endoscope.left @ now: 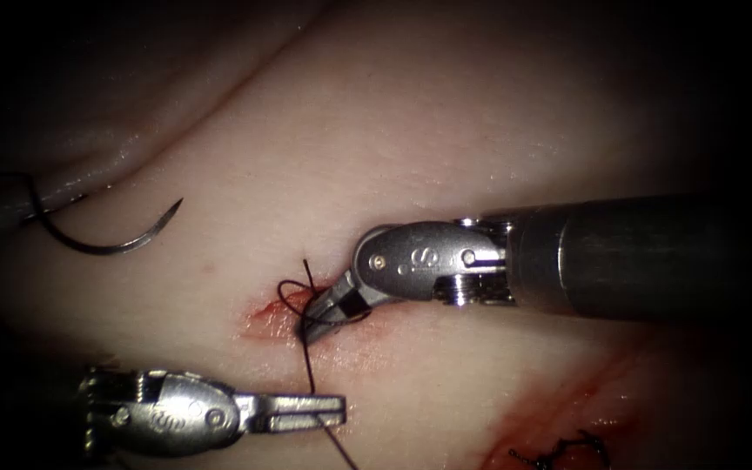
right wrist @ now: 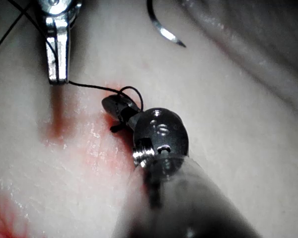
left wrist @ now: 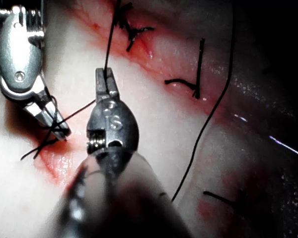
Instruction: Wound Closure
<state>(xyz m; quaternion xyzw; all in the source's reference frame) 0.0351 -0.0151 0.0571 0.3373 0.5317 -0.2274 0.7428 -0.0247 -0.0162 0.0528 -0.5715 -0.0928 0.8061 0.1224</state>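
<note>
The curved needle [endoscope.left: 106,242] lies free on the tissue [endoscope.left: 446,130], far left of the cut [endoscope.left: 263,320], with its point [right wrist: 176,40] bare; no tool holds it. My right tool [endoscope.left: 313,318] comes in from the right and has its jaws down at the cut, shut on the thread [endoscope.left: 308,361], which loops around them [right wrist: 131,91]. A short thread end sticks up beside them. My left tool [endoscope.left: 339,411] lies below the cut, jaws shut on the same thread [left wrist: 108,44], which runs taut from its tip [right wrist: 57,77] to the right tool's jaws [left wrist: 62,131].
Red fluid [endoscope.left: 258,324] stains the tissue around the cut. Earlier knotted stitches with cut ends sit further along the wound [endoscope.left: 567,451] [left wrist: 134,32] [left wrist: 191,85]. A long slack strand of thread [left wrist: 203,124] trails across the tissue. A fold of tissue [endoscope.left: 115,165] rises behind the needle.
</note>
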